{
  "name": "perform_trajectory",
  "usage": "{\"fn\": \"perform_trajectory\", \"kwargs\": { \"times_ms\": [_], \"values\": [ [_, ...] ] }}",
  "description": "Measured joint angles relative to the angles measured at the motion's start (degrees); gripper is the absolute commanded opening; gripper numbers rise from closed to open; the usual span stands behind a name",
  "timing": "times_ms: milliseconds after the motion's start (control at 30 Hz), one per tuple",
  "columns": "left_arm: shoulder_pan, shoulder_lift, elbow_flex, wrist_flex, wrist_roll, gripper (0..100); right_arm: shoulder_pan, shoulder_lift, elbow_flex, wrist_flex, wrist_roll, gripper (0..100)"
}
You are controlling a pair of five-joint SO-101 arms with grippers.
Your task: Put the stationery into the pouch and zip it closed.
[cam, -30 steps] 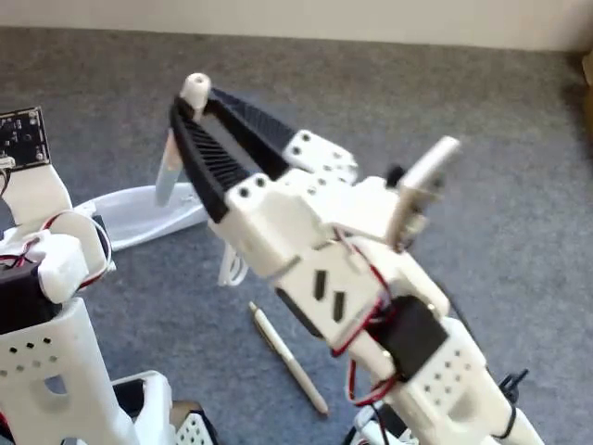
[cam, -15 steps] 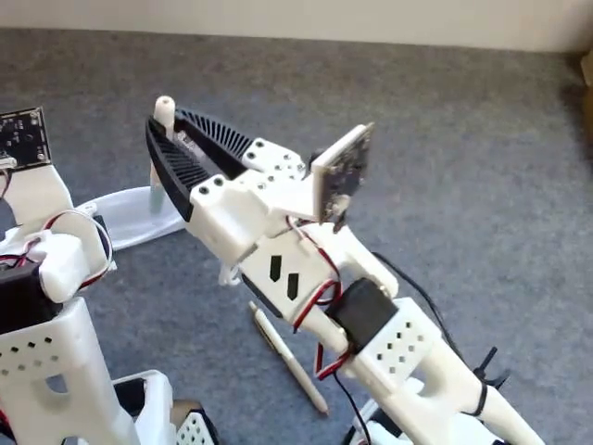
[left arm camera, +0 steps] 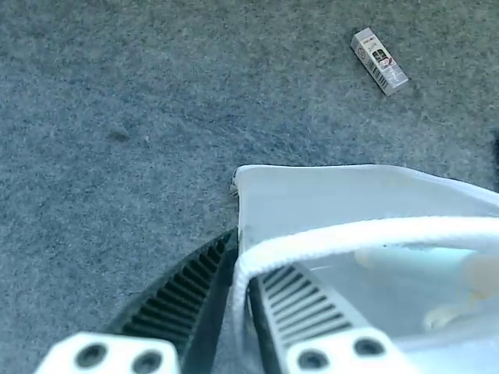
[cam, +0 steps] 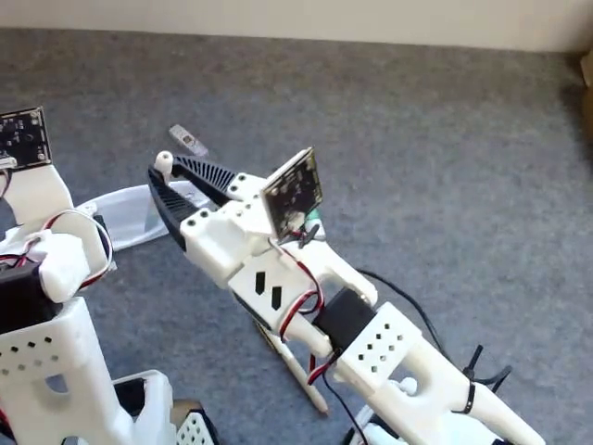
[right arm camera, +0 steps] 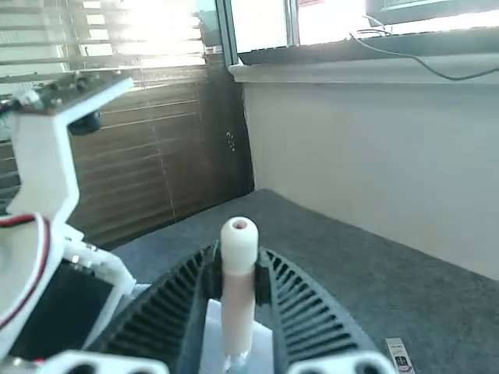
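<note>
The right arm has dropped and swung left over the last second, so the right gripper [cam: 170, 180] now sits over the pouch's mouth, still well above the surface [cam: 445, 139]. The pen [cam: 164, 163] it carries has come down with it, upright, tip end toward the pouch mouth. The move has also uncovered a small case [cam: 188, 141] lying just beyond the pouch. By my reading the pen is close to being dropped in, though not yet inside.

The right gripper's jaws are narrow, clamped on the pen's barrel. The left gripper [left arm camera: 238, 257] is nearly closed too, pinching the pouch's rim at its left end and holding it up. A second pen [cam: 295, 369] lies on the near surface, partly under the right arm, and the zip has yet to be closed.
</note>
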Motion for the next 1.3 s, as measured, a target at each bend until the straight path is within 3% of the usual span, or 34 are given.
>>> {"fn": "perform_trajectory", "kwargs": {
  "times_ms": [100,567,867,1300],
  "values": [
    [0.0,0.0,0.0,0.0,0.0,1,-0.6,0.0,1.8,0.0,0.4,16.9],
    [0.0,0.1,0.0,0.0,0.0,1,-1.0,0.0,3.9,1.5,0.9,17.0],
    [0.1,0.1,0.0,0.0,0.0,1,0.9,-8.2,0.5,21.1,1.0,17.0],
    [0.1,0.1,0.0,0.0,0.0,1,12.0,-10.3,-4.7,44.9,1.0,17.0]
  ]
}}
